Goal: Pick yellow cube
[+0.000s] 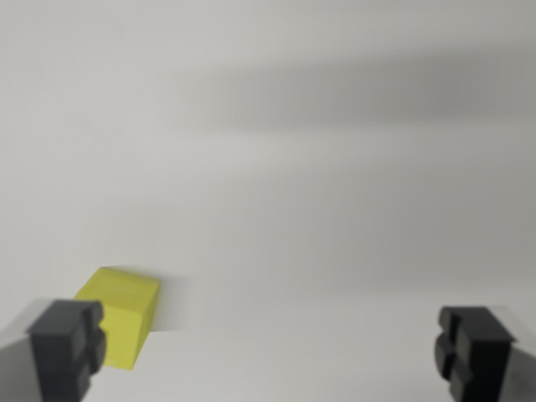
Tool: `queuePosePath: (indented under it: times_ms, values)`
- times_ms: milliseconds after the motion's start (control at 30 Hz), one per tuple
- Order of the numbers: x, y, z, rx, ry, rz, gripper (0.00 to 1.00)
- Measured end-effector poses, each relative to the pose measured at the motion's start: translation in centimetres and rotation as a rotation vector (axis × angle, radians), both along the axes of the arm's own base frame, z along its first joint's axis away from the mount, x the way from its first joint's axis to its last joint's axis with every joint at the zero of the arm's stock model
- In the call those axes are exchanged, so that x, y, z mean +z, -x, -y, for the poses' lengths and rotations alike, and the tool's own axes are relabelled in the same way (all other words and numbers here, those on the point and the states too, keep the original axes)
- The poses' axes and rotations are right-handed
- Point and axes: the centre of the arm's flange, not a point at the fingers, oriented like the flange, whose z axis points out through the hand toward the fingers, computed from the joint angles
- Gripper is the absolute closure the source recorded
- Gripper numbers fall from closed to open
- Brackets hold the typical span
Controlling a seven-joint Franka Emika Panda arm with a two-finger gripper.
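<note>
Yellow cube (pixel 122 316), a small matte block with crisp edges, sits on the plain pale grey surface (pixel 318 209) at the wrist view's lower left, right next to the dark finger on that side (pixel 67 347), which overlaps the cube's lower left corner in the picture. The pincer (pixel 270 352), with its two blocky black fingertips, stands wide apart and holds nothing; the other finger (pixel 475 350) is well away at the wrist view's right. The cube is not centred in the gap but crowds one side of it, and that is the main risk as I judge it: a straight descent from this alignment could bring the near finger down onto the cube's top or edge instead of alongside it, tipping it or shoving it across the smooth surface. Closing from here could also drag the block sideways before the far finger meets it, so it may rotate and be caught on a corner, giving a weak hold. The picture is blurred, so whether finger and cube actually touch cannot be told. A soft dark shadow band (pixel 368 96) crosses the upper surface; nothing else shows.
</note>
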Motion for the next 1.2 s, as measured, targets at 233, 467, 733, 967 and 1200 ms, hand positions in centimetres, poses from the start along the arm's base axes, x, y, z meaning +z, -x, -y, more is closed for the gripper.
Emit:
queuePosePath:
  times_ms: [233,467,733,967,1200]
  values:
    - [-1.7,1.2,-1.4,-0.022,-0.001,0.001,0.0]
    - [-3.5,2.5,-2.8,-0.044,-0.002,0.002,0.0]
    - [-5.5,3.9,-4.4,-0.068,-0.004,0.002,0.0]
    - [-7.2,5.1,-5.8,-0.09,-0.005,0.003,0.0]
    - [-9.0,6.3,-7.1,-0.112,-0.006,0.003,0.0]
